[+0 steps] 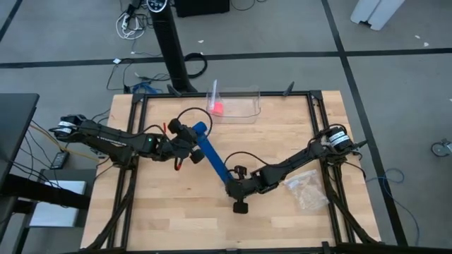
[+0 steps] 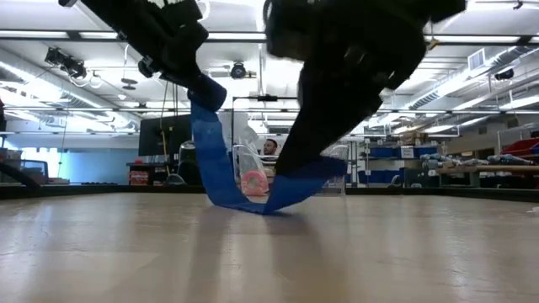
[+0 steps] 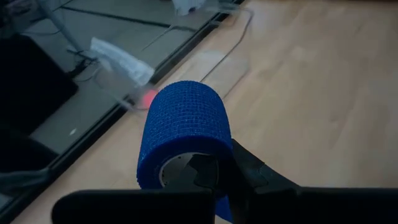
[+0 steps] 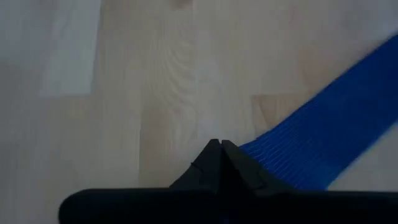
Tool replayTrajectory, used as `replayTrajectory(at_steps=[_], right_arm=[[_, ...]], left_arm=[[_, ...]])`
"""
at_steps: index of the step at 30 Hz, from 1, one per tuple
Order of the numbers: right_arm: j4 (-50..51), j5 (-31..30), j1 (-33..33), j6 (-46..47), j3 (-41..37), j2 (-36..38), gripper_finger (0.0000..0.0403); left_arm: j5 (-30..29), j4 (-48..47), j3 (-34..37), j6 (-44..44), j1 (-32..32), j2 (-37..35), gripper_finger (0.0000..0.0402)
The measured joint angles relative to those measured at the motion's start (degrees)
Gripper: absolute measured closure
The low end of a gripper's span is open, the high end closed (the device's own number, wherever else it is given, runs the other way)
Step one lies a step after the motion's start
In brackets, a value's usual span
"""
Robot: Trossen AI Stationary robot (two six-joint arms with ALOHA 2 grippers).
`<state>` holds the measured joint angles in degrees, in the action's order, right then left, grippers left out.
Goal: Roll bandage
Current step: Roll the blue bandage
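A blue bandage [image 1: 212, 156] stretches across the wooden table [image 1: 282, 141]. The left gripper [image 1: 194, 137] clamps its rolled end, nearer the clear bin [image 1: 236, 104]; the right gripper [image 1: 232, 189], fingers closed, pinches the loose end farther from the bin.

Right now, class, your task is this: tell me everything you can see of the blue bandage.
The bandage is bright blue stretchy fabric with a fine woven texture. One end is still a roll with a hollow core, held by the left claw. From it a long narrow strip runs diagonally across the wooden table, sags to touch the tabletop midway, then rises to the right claw, which is shut on its free end.
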<state>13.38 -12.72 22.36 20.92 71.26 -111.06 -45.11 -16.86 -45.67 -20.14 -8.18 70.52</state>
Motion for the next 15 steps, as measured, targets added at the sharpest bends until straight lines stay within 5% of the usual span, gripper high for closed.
replayTrajectory(at_steps=[15], right_arm=[[4.71, -16.62, 8.06, -1.15, 0.00, 9.23, 0.0397]], left_arm=[[-1.98, -5.08, 2.90, -1.40, 5.62, -0.21, 0.0382]])
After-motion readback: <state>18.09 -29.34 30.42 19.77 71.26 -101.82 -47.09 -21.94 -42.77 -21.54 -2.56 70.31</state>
